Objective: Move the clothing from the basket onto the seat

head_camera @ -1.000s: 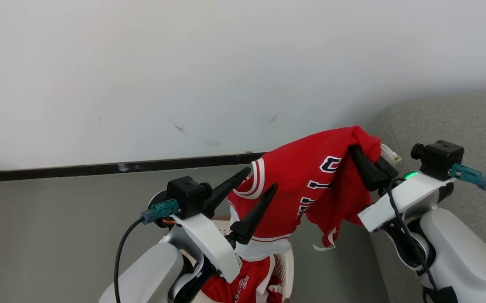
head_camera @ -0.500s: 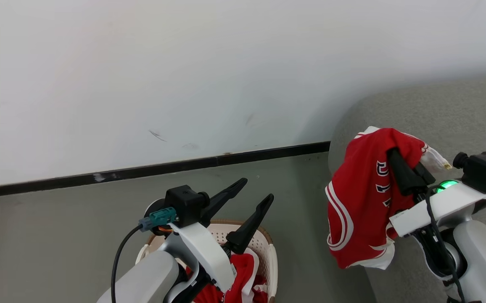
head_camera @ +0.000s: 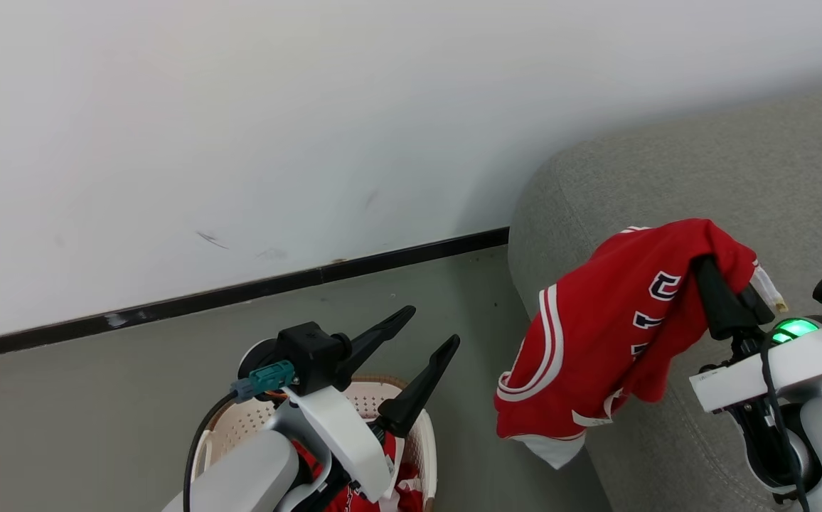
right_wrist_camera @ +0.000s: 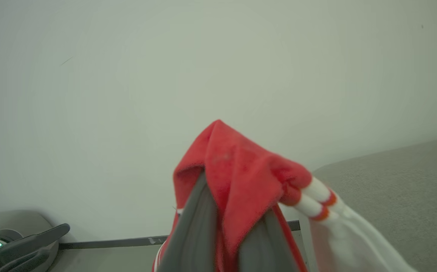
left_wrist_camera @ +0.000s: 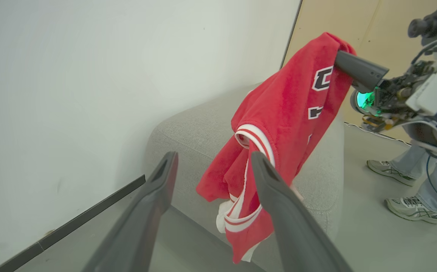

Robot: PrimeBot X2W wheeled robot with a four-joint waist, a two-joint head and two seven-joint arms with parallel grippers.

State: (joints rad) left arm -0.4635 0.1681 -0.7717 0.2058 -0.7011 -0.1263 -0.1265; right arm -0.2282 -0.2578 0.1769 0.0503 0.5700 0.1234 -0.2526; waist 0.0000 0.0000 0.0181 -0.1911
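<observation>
At four o'clock in the head view, the right gripper point(head_camera: 708, 270) has its two long dark fingers point(head_camera: 722, 313) clamped on a fold of a red soft-fabric basketball garment point(head_camera: 596, 334) with white trim and dark lettering. Their tips are buried in the cloth. From that grip the garment hangs toward eight o'clock, in front of the rounded end of the large grey fabric-upholstered sofa point(head_camera: 667, 156). Its white-edged hem dangles past the sofa's side above the grey floor point(head_camera: 98, 427). Whether the cloth touches the upholstery cannot be told. The right wrist view shows the same fold capping both fingers point(right_wrist_camera: 196, 241), with a white-and-red striped band trailing toward four o'clock.

At six o'clock in the head view, the left gripper point(head_camera: 434, 324) is spread wide and holds nothing. It is poised above the oval cream perforated plastic laundry basket point(head_camera: 240, 423), where more red clothing point(head_camera: 405, 492) lies. At four o'clock in the left wrist view, a person's pale sneakers point(left_wrist_camera: 411, 207) stand on the floor beyond the sofa.
</observation>
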